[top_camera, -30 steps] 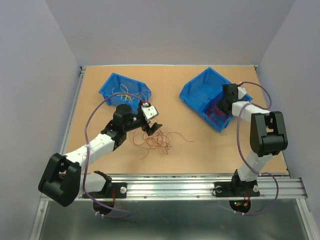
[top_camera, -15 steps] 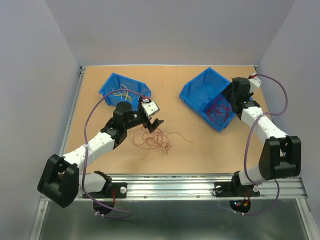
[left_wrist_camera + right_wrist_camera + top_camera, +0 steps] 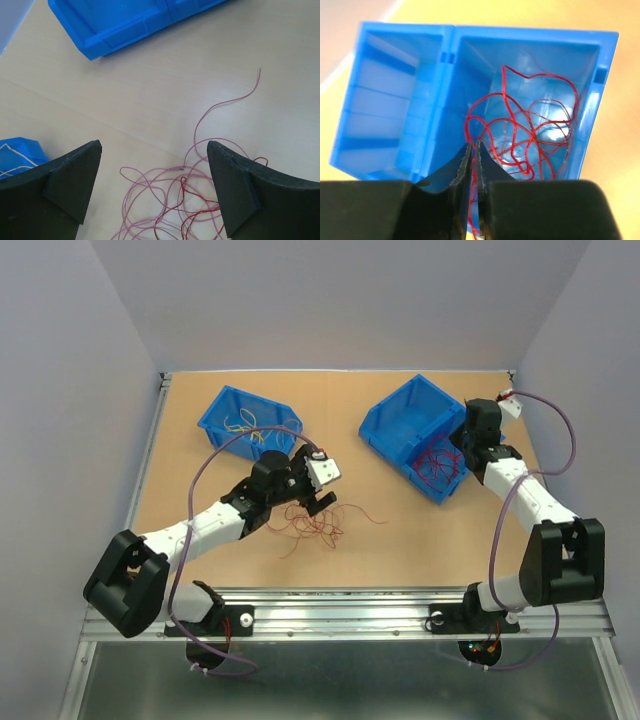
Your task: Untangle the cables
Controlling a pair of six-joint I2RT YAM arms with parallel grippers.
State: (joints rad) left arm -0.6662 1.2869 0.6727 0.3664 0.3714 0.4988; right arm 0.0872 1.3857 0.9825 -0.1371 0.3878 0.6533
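Your left end effector [image 3: 154, 144] hangs spread wide directly over the loose tangle of thin dark-red wires [image 3: 184, 172] on the bench [image 3: 150, 90], one free tail trailing right; your right end effector [image 3: 473, 145], pinched together, sits over the blue plastic bin [image 3: 395, 100], well apart

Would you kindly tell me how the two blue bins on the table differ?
The left bin is smaller; the right bin is larger. The left bin holds yellow wires; the right bin holds red wires. Both are blue, open-topped, resting on the table.
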